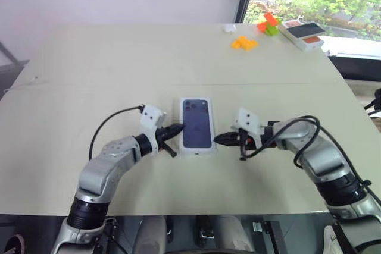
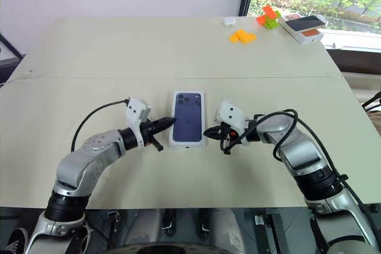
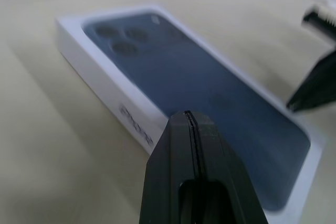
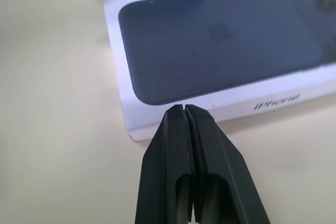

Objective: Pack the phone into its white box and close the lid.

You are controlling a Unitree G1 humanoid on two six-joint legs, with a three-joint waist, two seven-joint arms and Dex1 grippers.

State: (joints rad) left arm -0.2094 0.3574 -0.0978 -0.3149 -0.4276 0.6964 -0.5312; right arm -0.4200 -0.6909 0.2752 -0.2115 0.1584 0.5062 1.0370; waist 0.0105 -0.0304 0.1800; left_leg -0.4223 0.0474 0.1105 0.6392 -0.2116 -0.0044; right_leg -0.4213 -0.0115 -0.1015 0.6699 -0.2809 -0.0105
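Right, from my seat I see one closed white box (image 1: 197, 125) lying flat near the middle of the tabletop (image 1: 119, 63), its lid (image 2: 188, 117) already seated, with the printed dark phone picture facing up; the real phone I can't see, so I judge it is inside. The box's long axis runs away from me, and it sits between my two arms. My left pincer (image 1: 174, 129) points in at the box's left long side, tip just beside the wall; my right pincer (image 1: 219, 139) points in at the right long side, equally near. Neither arm is clearly nearer. Both pincers are pressed together, holding nothing. The packing looks finished, so the next move would only be to open both pincers and draw the arms back from the box. Well apart at the far corner: several orange and green blocks (image 1: 244, 43) and one other phone box (image 1: 303, 33).
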